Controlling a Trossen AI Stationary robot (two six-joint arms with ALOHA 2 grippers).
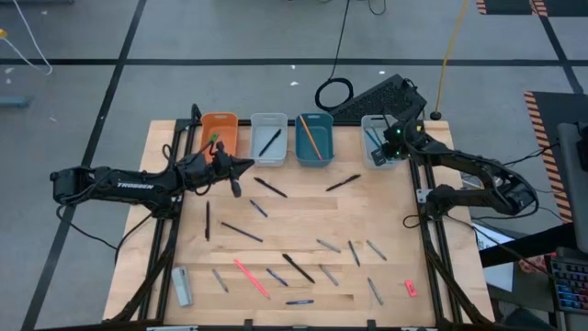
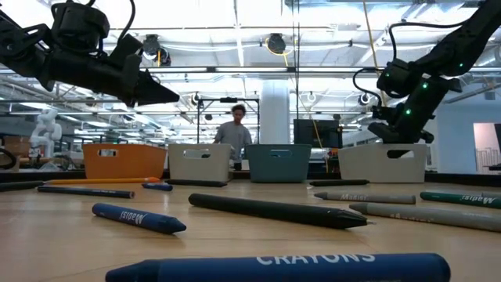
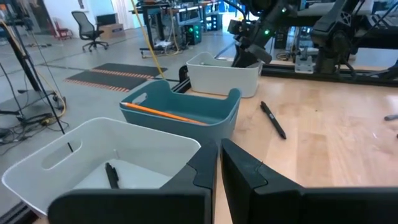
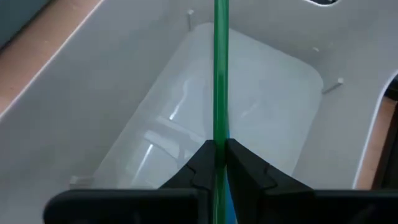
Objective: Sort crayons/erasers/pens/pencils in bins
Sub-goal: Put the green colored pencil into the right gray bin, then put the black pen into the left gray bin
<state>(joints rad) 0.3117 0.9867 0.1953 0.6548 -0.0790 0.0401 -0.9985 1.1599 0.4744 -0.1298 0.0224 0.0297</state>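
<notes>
Four bins stand in a row at the table's far edge: orange point(image 1: 219, 134), white point(image 1: 268, 138), teal point(image 1: 313, 138) and a second white one point(image 1: 375, 142). My right gripper point(image 4: 219, 148) hangs over that last bin point(image 4: 186, 124), shut on a slim green stick point(image 4: 219, 68). My left gripper point(image 1: 244, 167) hovers shut in front of the orange and first white bins, holding nothing. Several pens, pencils and crayons lie flat on the table. A pink-red eraser point(image 1: 410, 288) lies near the front right. A small green piece point(image 1: 213, 140) lies in the orange bin. My right gripper pinches the green stick point(image 4: 219, 134) between its two fingers. The stick runs along the fingers and out past their tips, over the inside of the white bin. It is lifted clear of the table. Which end the fingers have is hidden by the fingers.
The teal bin point(image 3: 186, 112) holds an orange pencil point(image 3: 168, 114) and the near white bin point(image 3: 106, 155) a black pen point(image 3: 112, 176). A grey block point(image 1: 181, 285) lies at the front left. A person stands in the room beyond the bins point(image 2: 235, 129).
</notes>
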